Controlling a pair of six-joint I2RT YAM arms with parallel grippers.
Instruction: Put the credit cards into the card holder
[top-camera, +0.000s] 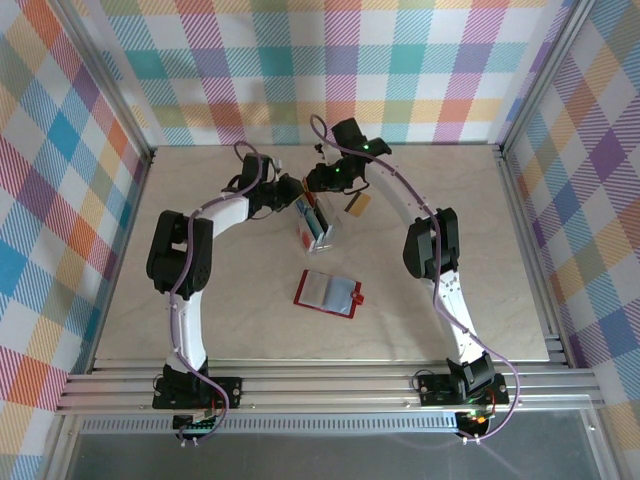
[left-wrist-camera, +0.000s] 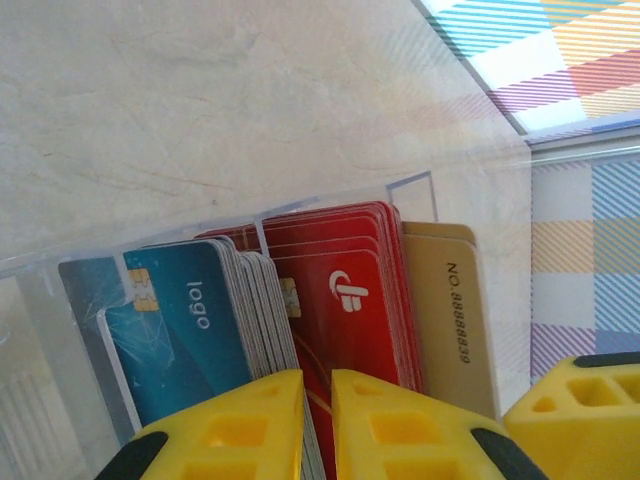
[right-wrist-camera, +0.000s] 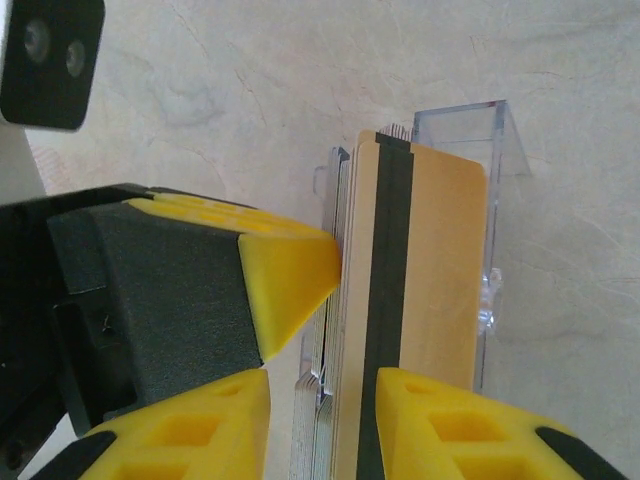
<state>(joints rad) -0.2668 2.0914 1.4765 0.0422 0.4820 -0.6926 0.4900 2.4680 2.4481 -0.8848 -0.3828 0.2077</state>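
The worktop (top-camera: 200, 210) is coloured beige with faint marbled veining. Behind the clear rack (top-camera: 320, 233), walls (top-camera: 60, 200) are patterned in pastel plaid. Inside the rack, a teal-blue card (left-wrist-camera: 180, 330), a red card (left-wrist-camera: 350, 270) with a white logo and a gold card (left-wrist-camera: 450, 300) are seen; a dark stripe (right-wrist-camera: 390, 300) is borne by a gold card. Before the rack, the card holder (top-camera: 327, 292) is coloured red with grey-blue pockets. The fingers (left-wrist-camera: 240, 430) are coloured yellow.

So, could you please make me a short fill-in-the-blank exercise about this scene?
1. The card holder lies ___ on the table.
2. The word on the blue card is ___.
3. The gold card bears a dark ___.
4. The cards stand in a ___ rack.
Missing words: open; logo; stripe; clear.
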